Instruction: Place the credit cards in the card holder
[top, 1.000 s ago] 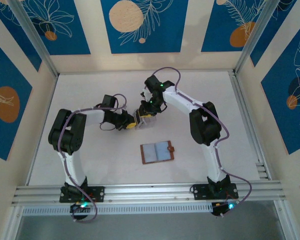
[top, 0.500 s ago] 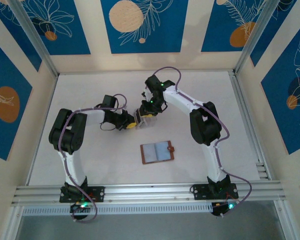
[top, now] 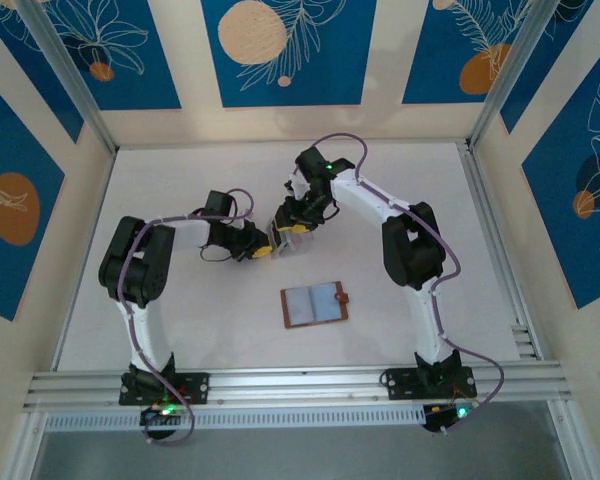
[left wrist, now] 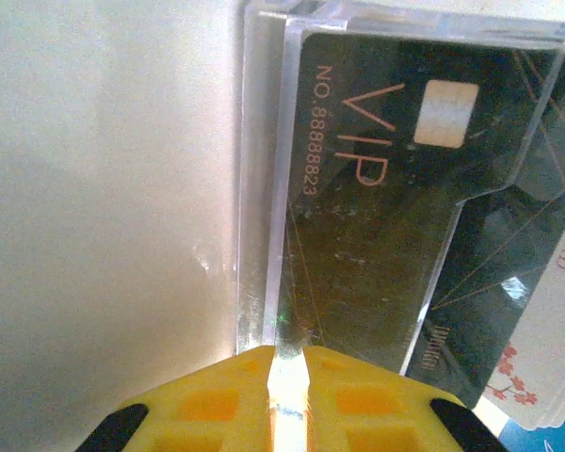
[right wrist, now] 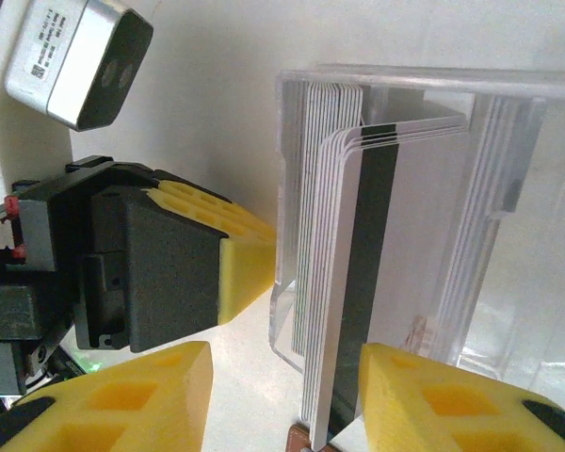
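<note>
Spanning the view from above, white bench [top: 230,330] carries one clear stand [top: 288,238] near its middle, both arms meeting there, and one brown card holder [top: 315,303] nearer the bases, lying open and flat, well apart from the stand. Left gripper [left wrist: 287,363]: jaws clamped on the stand's clear side wall. Right gripper [right wrist: 284,363]: jaws apart, one either side of the credit cards [right wrist: 330,282], which sit upright in the stand.

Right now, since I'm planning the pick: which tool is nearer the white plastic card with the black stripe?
Right. The right tool straddles that card; the left tool pinches the wall of the clear plastic stand, beyond the other cards.
</note>
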{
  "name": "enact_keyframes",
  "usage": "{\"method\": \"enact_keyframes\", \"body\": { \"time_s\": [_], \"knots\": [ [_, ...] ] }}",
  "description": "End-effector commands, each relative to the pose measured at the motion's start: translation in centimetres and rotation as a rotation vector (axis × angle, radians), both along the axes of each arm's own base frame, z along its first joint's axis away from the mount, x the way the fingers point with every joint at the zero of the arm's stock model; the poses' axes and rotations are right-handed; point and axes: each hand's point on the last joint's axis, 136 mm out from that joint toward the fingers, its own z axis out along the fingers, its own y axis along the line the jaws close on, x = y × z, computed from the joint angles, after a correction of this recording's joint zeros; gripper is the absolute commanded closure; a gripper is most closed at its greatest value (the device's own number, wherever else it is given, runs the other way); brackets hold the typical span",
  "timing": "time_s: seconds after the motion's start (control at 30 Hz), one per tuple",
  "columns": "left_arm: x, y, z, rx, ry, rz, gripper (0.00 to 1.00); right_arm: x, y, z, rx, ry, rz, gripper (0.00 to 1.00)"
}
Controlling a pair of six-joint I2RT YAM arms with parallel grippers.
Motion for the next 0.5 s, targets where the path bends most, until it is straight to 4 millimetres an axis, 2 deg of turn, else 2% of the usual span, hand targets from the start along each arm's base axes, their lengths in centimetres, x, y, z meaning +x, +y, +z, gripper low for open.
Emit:
{"method": "enact_keyframes", "body": {
  "time_s": [0.0,0.3,0.47],
  "knots": [
    [0.3,0.2,-1.0,0.024,-0.001,0.001,0.86,-0.2,0.2,0.0,-0.010,0.020,0.001,0.53],
    [0.2,0.2,-1.1,0.020,0.001,0.001,0.86,-0.1,1.3,-1.1,-0.009,0.034,0.022,0.53],
    [0.1,0.2,-1.2,0.021,0.004,0.001,0.86,-0.4,1.7,-0.2,0.021,0.032,0.034,0.54]
  ]
}}
